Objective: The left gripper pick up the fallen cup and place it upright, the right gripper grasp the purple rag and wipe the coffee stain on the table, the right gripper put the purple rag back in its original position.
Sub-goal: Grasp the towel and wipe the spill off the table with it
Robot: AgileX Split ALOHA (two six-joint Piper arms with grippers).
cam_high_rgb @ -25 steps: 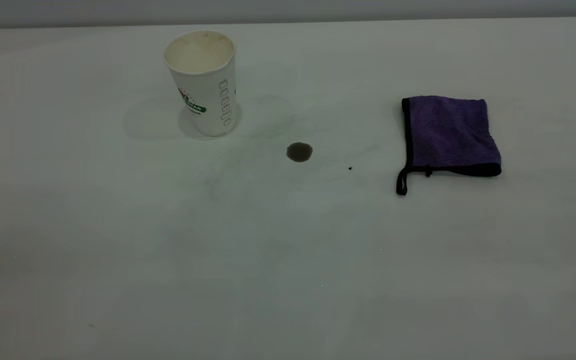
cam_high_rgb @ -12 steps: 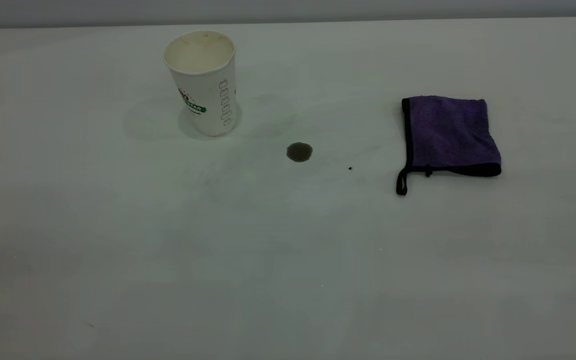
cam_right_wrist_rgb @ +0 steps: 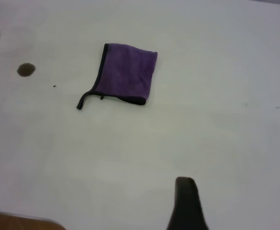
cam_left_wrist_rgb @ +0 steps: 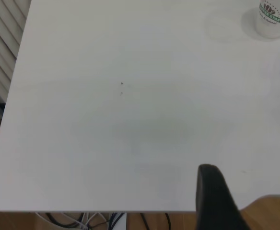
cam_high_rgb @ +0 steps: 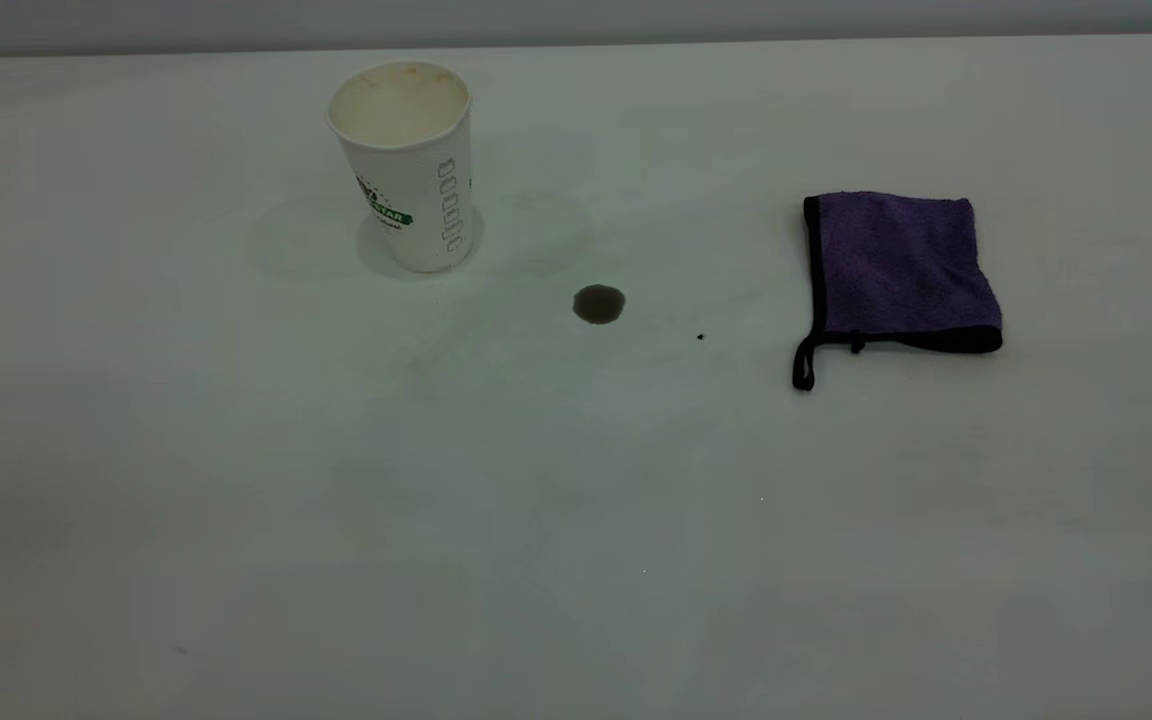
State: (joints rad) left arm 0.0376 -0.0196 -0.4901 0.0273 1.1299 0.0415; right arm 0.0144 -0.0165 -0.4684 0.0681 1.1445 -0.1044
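Cup upright, stain unwiped: nothing on the table has shifted over the last second.

The white tapered paper cup (cam_high_rgb: 406,165) stands upright toward the table's far left, the small round dark brown coffee stain (cam_high_rgb: 598,304) lies between it and the folded purple terry rag (cam_high_rgb: 896,268), well apart from both. The plain white table (cam_high_rgb: 576,520) shows no arm in the exterior view (the left end effector is open, but the right wrist view shows only one dark finger, so whether the right end effector is open or closed cannot be told). The cup step looks done; fetching the rag with the right end effector (cam_right_wrist_rgb: 187,203) appears next, while the left end effector (cam_left_wrist_rgb: 216,194) hangs back near the table edge.
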